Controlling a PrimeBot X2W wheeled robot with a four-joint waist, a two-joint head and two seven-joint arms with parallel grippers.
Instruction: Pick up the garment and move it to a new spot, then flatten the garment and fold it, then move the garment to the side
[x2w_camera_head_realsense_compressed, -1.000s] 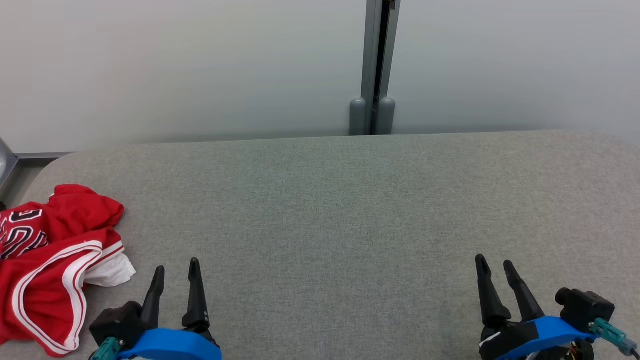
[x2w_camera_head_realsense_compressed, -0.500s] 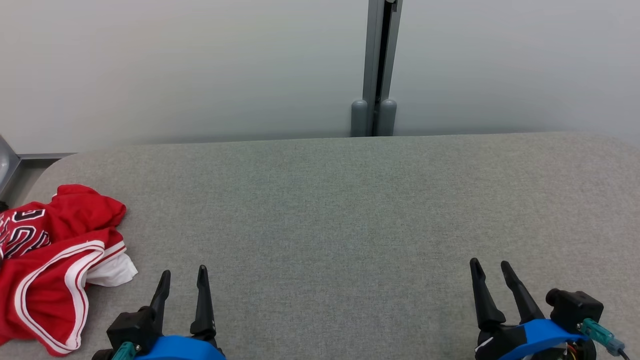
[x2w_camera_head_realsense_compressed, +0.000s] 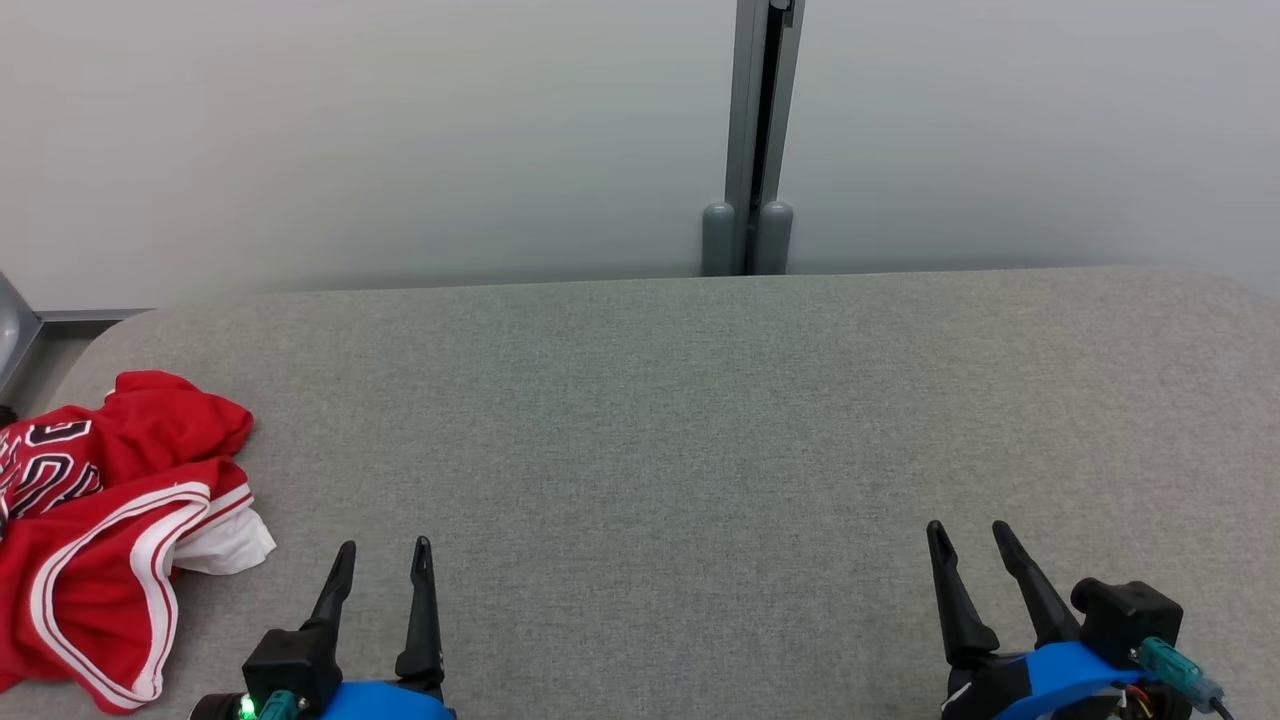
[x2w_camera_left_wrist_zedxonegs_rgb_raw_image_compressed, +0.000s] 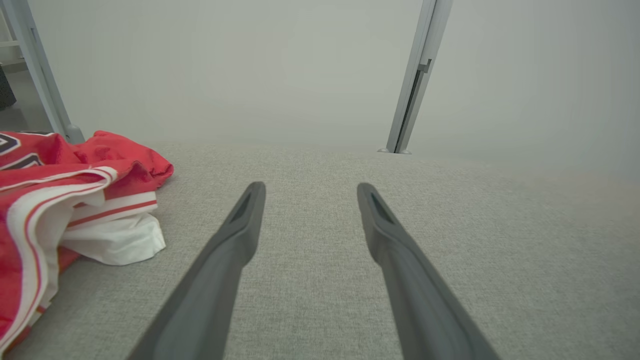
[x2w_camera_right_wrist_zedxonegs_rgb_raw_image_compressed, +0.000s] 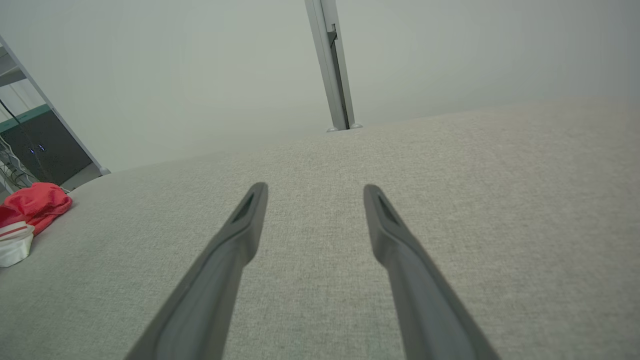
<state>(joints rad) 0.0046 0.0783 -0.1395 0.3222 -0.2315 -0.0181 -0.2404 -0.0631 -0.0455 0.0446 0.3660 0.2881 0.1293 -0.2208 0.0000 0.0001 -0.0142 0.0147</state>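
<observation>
garment (x2w_camera_head_realsense_compressed: 110, 520): a red jersey was seen crumpled in a heap at the left end of the bench (x2w_camera_head_realsense_compressed: 650, 420), partly cut off by the left edge of the head view.
left tool (x2w_camera_head_realsense_compressed: 383, 546): was held wide open and empty over the bench, near the garment on its right side but apart from it.
right tool (x2w_camera_head_realsense_compressed: 967, 527): was likewise spread open and empty, well apart from the garment.
weight: the garment was judged light, so little lifting effort would be needed.
stiffness: it was judged soft and limp; sagging and unfurling under a single pinch were to be expected.
surface: the cloth looked smooth and possibly slippery, so a shallow pinch could be lost.
fragility: no breakage was feared, only snagging of thin cloth.
hold: a raised ridge was judged best, such as the striped trim (x2w_camera_head_realsense_compressed: 150, 535) or the white fold (x2w_camera_head_realsense_compressed: 230, 545) nearest the left tool, where several layers could be pinched together.
</observation>
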